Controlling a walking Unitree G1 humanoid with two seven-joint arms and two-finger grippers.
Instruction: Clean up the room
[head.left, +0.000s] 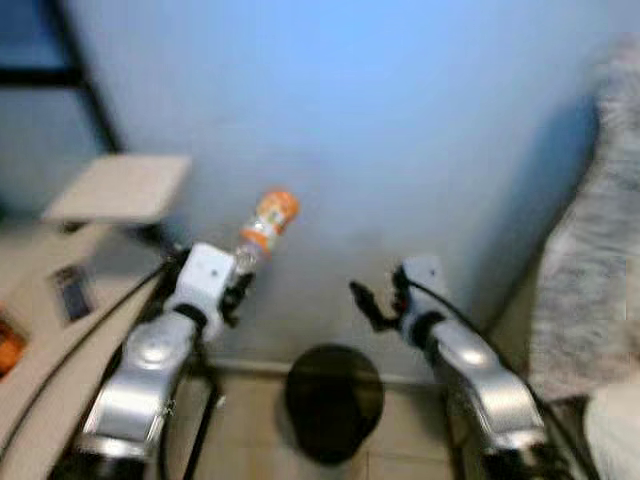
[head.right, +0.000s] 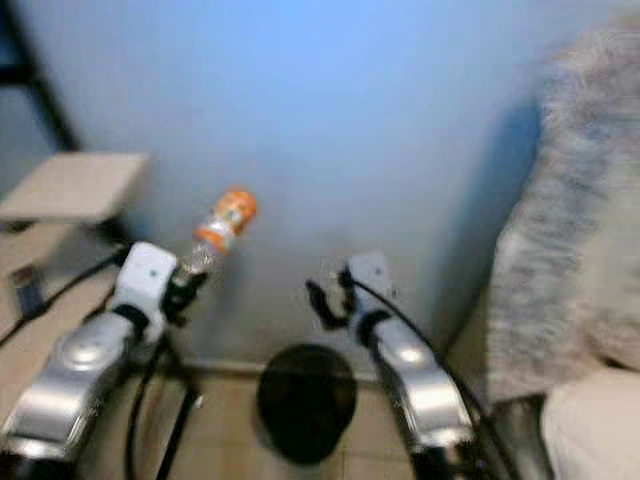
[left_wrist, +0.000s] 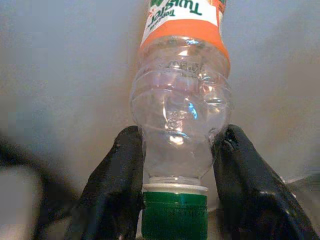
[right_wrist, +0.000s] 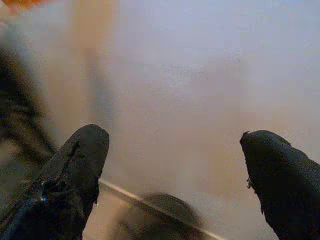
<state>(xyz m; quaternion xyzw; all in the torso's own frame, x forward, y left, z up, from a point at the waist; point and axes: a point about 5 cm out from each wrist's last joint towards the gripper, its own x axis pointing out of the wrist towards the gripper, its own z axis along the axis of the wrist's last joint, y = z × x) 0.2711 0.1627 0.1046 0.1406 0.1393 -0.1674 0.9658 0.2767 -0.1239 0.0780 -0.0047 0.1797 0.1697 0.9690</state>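
Holding a clear, empty plastic bottle with orange label and green cap (left_wrist: 181, 115) by its neck, left gripper (head.left: 236, 283) fingers pinching both sides, probably for dropping into the round black bin (head.left: 333, 400) on the floor below; right gripper (head.left: 372, 303) hovering beside, fingers spread, empty.

Left gripper (left_wrist: 177, 175) clamped on load; right gripper (right_wrist: 175, 165) seemingly spread.
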